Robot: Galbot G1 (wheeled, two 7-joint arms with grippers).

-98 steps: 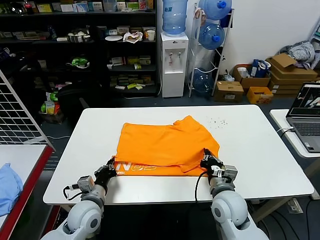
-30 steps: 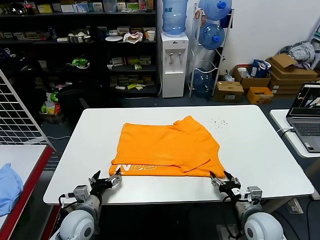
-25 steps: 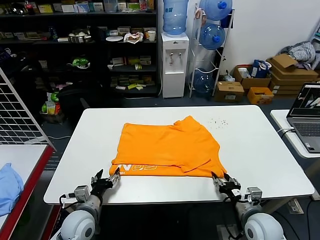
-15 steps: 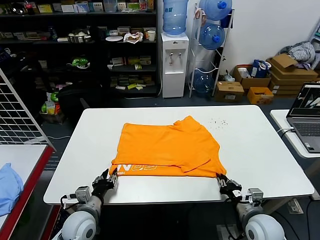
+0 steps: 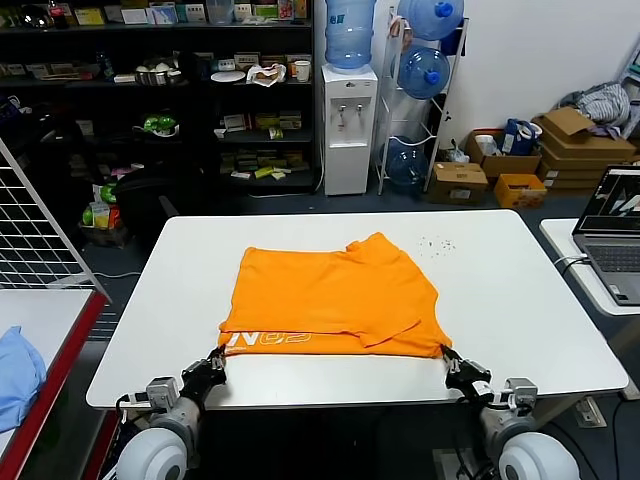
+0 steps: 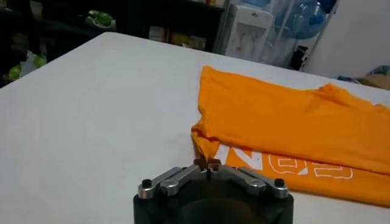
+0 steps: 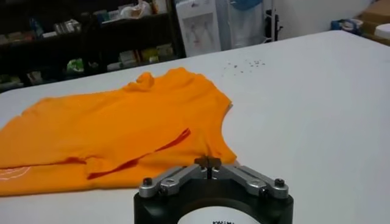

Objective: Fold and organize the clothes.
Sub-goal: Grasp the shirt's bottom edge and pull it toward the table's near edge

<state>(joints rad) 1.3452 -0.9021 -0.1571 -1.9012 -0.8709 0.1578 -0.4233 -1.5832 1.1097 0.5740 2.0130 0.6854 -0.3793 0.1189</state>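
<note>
The orange T-shirt (image 5: 335,300) lies folded flat on the white table (image 5: 520,300), with white lettering (image 5: 270,340) along its near edge. My left gripper (image 5: 215,363) is at the shirt's near left corner, and its fingers are shut on that corner of fabric in the left wrist view (image 6: 208,163). My right gripper (image 5: 452,366) is at the near right corner. Its fingers are shut on the fabric edge in the right wrist view (image 7: 208,163). The shirt also shows in the left wrist view (image 6: 292,122) and in the right wrist view (image 7: 122,134).
A laptop (image 5: 615,240) sits on a side table at the right. A light blue cloth (image 5: 15,375) lies on a red-edged table at the left, in front of a wire rack (image 5: 30,230). Shelves, a water dispenser (image 5: 347,130) and cardboard boxes (image 5: 570,150) stand beyond the table.
Both grippers were open just off the shirt's near corners a second ago. They have closed on those corners and sit slightly nearer the table's front edge.
</note>
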